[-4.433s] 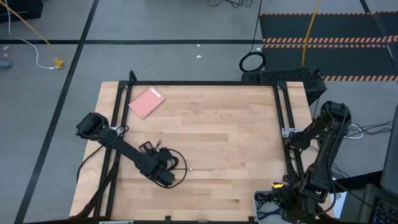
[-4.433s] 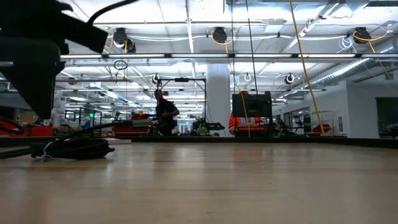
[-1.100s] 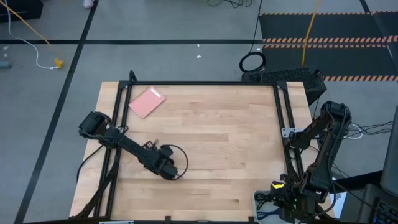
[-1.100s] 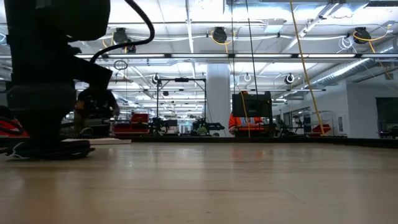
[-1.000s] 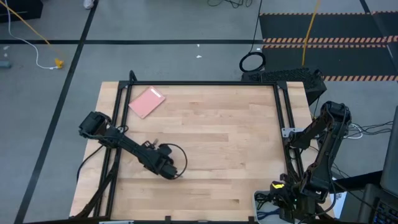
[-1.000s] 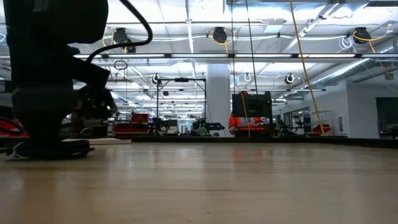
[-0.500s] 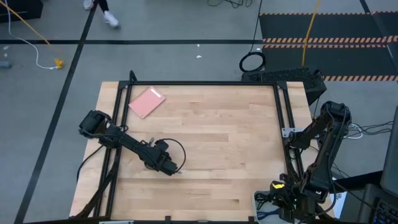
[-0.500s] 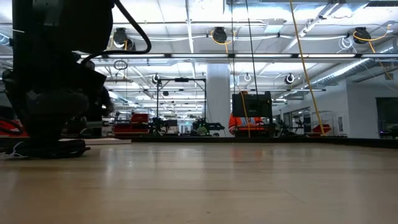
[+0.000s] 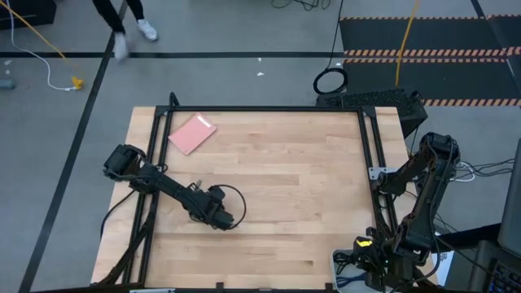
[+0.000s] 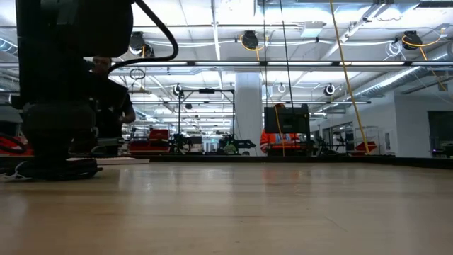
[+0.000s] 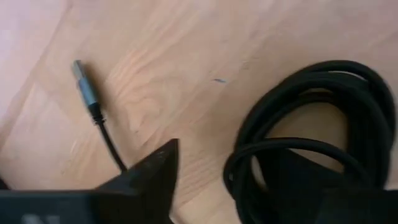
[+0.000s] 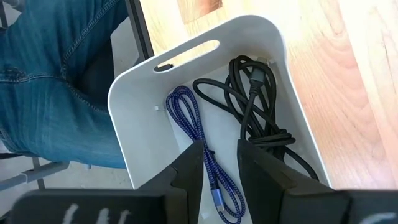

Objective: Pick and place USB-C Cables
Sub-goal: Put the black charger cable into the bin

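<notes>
**Workshop floor surrounds wooden test table**

A pale wooden table stands on a grey concrete floor crossed by dark tape lines. Black matting edged with orange-and-white hazard stripes lies beyond it. A person walks past the far corner. At table height, an open hall shows rows of bright ceiling lights, a white column and distant equipment.

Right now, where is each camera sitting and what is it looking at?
High view: above, looking down on the wooden table, both arms showing.
Low view: at tabletop height, facing the room; one dark arm shows.
Left wrist view: close over a looped black cable, shared with the high view.
Right wrist view: into a white bin holding a purple-blue braided cable and another black cable.
</notes>
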You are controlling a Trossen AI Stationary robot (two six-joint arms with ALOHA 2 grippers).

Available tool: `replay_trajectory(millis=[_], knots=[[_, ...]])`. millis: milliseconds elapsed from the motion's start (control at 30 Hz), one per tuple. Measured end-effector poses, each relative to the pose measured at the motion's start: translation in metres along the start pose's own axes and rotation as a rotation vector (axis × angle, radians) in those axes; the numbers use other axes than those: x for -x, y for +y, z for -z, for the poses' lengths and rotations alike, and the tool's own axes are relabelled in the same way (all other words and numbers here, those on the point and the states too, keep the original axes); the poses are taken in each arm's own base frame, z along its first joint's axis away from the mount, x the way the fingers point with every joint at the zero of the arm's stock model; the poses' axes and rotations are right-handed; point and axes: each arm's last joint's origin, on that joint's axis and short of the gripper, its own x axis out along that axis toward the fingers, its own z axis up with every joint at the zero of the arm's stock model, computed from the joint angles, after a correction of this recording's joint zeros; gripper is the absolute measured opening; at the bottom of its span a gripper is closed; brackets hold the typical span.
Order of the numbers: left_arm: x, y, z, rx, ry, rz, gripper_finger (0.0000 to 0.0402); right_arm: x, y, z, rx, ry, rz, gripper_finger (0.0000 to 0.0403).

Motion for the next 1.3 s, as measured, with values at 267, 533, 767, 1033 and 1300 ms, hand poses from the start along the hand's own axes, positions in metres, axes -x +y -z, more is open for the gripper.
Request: replay_trajectory(millis=[267,533,767,1033,1300], knots=[[0.0,-0.007,-0.004,-0.153,-0.025,0.073,0.0053,0.0,0.003,-0.002,0.014,-0.061,-0.023,0.0091],[0.015,-0.014,-0.021,-0.196,-0.09,0.161,0.0035,0.001,0.014,-0.003,0.097,-0.114,-0.134,0.0091],[0.067,-0.023,-0.042,-0.277,-0.28,0.262,0.0033,0.002,0.019,-0.009,0.169,-0.265,-0.147,0.0091],[0.148,-0.03,-0.068,-0.353,-0.626,0.353,0.0028,0.002,0.016,-0.027,0.199,-0.486,-0.058,0.0091],[0.198,-0.041,-0.097,-0.435,-1.033,0.506,0.0031,0.003,0.011,-0.052,0.231,-0.746,0.094,0.0091]])
